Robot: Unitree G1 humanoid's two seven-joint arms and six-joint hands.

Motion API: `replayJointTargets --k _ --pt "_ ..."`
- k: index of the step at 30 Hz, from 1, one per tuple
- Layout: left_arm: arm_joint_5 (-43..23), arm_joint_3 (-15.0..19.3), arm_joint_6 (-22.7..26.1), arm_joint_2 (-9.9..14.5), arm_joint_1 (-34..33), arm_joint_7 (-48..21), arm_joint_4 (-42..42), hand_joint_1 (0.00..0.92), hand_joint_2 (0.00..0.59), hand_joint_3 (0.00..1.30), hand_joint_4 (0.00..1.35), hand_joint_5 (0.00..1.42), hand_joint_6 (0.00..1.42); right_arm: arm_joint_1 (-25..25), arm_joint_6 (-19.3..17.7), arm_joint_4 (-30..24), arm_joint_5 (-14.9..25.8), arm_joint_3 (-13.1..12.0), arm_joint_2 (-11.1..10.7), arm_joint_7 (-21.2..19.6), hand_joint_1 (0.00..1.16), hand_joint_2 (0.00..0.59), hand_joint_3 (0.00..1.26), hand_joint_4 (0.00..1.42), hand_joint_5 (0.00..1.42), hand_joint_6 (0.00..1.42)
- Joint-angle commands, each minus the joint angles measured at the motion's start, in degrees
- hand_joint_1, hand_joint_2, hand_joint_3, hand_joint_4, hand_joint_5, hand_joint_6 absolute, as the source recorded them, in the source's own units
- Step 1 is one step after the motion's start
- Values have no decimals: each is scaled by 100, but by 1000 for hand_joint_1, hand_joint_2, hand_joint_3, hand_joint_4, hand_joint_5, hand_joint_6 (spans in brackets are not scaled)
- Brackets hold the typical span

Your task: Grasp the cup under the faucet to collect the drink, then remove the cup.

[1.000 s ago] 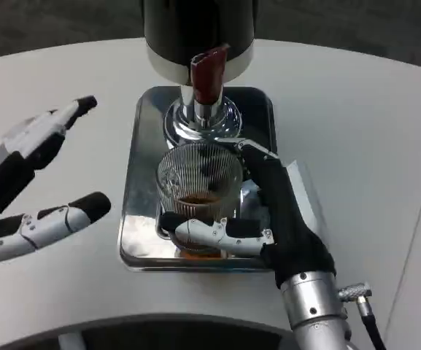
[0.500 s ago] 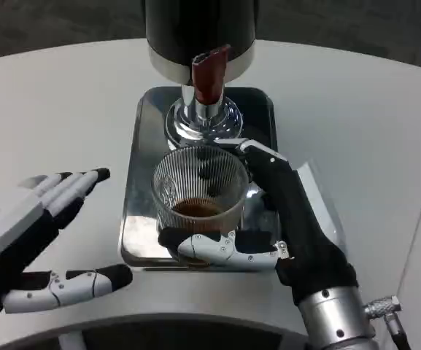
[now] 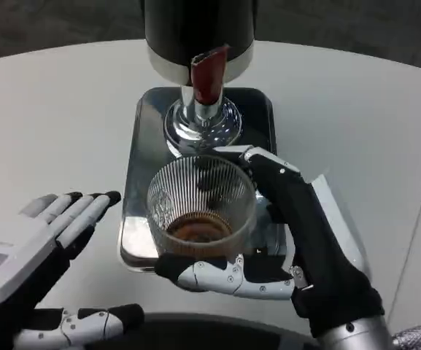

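Observation:
A ribbed clear glass cup (image 3: 199, 207) with a little brown drink in its bottom is gripped by my right hand (image 3: 298, 240), fingers behind it and thumb across its front. The cup hangs over the near end of the silver drip tray (image 3: 138, 153), in front of the faucet. The dispenser's dark body stands at the top with its red tap handle (image 3: 209, 73) above the chrome faucet base (image 3: 203, 125). My left hand (image 3: 39, 270) is open at the lower left, fingers spread, holding nothing and apart from the tray.
The white table (image 3: 57, 124) surrounds the tray, with open surface on both sides. Its far edge curves across the top, and a dark rim shows at the bottom of the picture.
My right hand has drawn the cup toward me, away from the faucet base to the tray's near edge. My left hand has dropped down and back to the lower left.

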Motion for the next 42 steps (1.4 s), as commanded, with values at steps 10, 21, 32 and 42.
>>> replayJointTargets --k 10,21,32,42 --pt "138 -12 -634 -30 295 279 -108 0 91 0 0 0 0 500 1 -835 -51 210 -181 408 1110 59 711 925 1002 1295" --pt "-55 -27 -1302 315 108 153 -59 0 91 0 0 0 0 620 10 -1210 408 -47 -346 839 1110 59 711 925 1002 1295" --pt "37 -160 -1155 313 -70 52 9 0 91 0 0 0 0 638 14 -1339 504 -16 -352 925 1110 59 711 925 1002 1295" --pt "46 -166 -1046 261 -99 53 -61 0 90 0 0 0 0 598 110 -1438 489 27 -285 980 1110 59 711 935 1002 1295"
